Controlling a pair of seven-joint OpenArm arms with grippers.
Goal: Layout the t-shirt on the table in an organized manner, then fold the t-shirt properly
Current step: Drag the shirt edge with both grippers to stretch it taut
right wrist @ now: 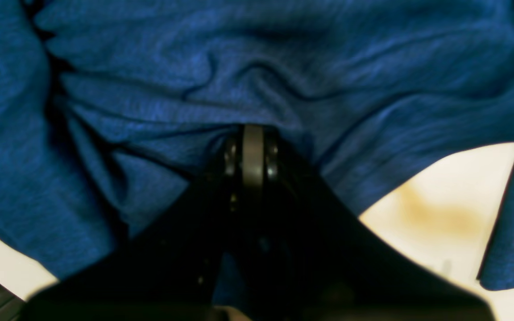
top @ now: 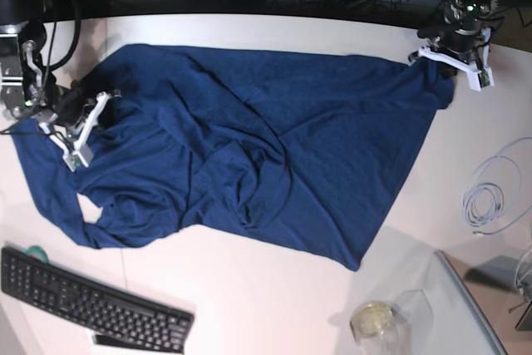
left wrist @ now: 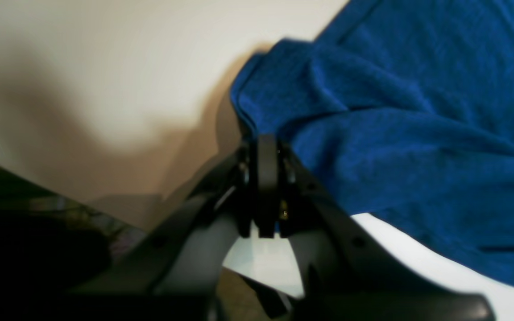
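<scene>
the large navy-blue knit t-shirt (top: pixel 249 147) is lying spread and wrinkled across the wide white table (top: pixel 274 297). the left gripper (left wrist: pixel 266 142) is pinching the shirt's edge between clenched fingers; the right gripper (right wrist: pixel 252 133) is clamping a fold bunching just ahead of its fingertips.

The left gripper (left wrist: pixel 266 147) fingers pinch the t-shirt (left wrist: pixel 395 125) edge (a rumpled hem) above the table (left wrist: pixel 105 67)
</scene>
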